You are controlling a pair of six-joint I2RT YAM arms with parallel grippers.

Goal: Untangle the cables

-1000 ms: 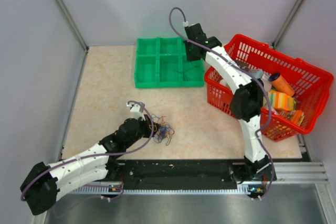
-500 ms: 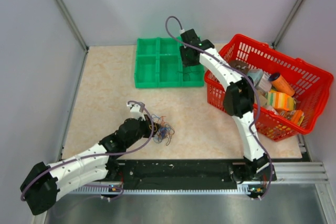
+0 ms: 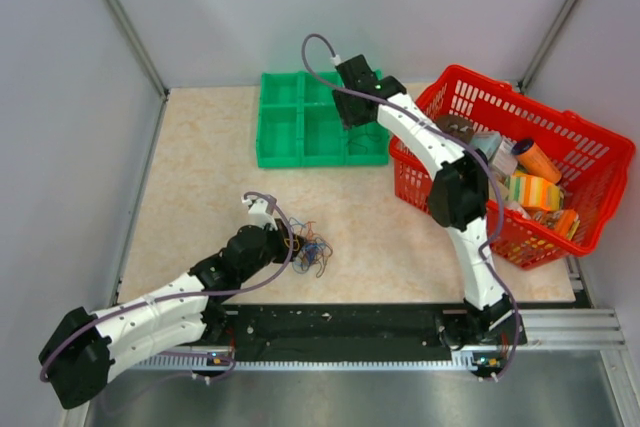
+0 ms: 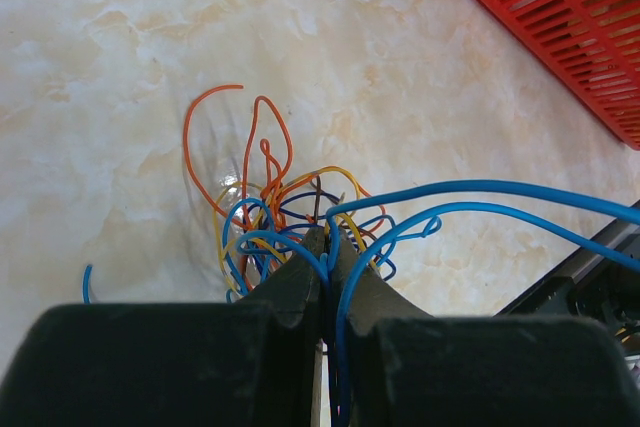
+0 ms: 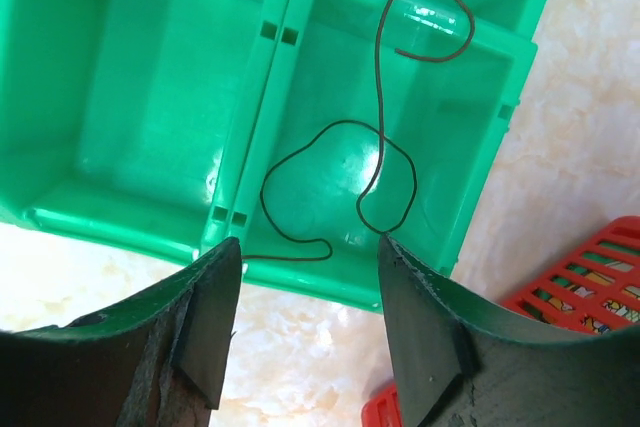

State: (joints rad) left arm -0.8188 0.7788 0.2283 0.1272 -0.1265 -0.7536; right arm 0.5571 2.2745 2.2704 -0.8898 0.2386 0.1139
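Observation:
The cables (image 3: 313, 251) lie as a small tangle of blue, orange, yellow and dark strands (image 4: 262, 190) on the table in front of the left arm. My left gripper (image 4: 327, 238) (image 3: 292, 243) is shut on a blue strand (image 4: 480, 187) at the tangle's near edge, and that strand loops off to the right. One dark strand (image 5: 380, 137) lies curled in a compartment of the green tray (image 5: 150, 97), apart from the rest. My right gripper (image 5: 310, 247) (image 3: 352, 107) hangs open above that tray's near edge, with nothing between its fingers.
The green tray (image 3: 290, 132) with several compartments stands at the back of the table. A red basket (image 3: 590, 147) full of packets and bottles stands at the right; its corner (image 4: 560, 7) shows in the left wrist view. Grey walls close in three sides.
My right gripper has opened over the green tray, leaving the dark strand in the compartment. The left arm and the tangle have not moved.

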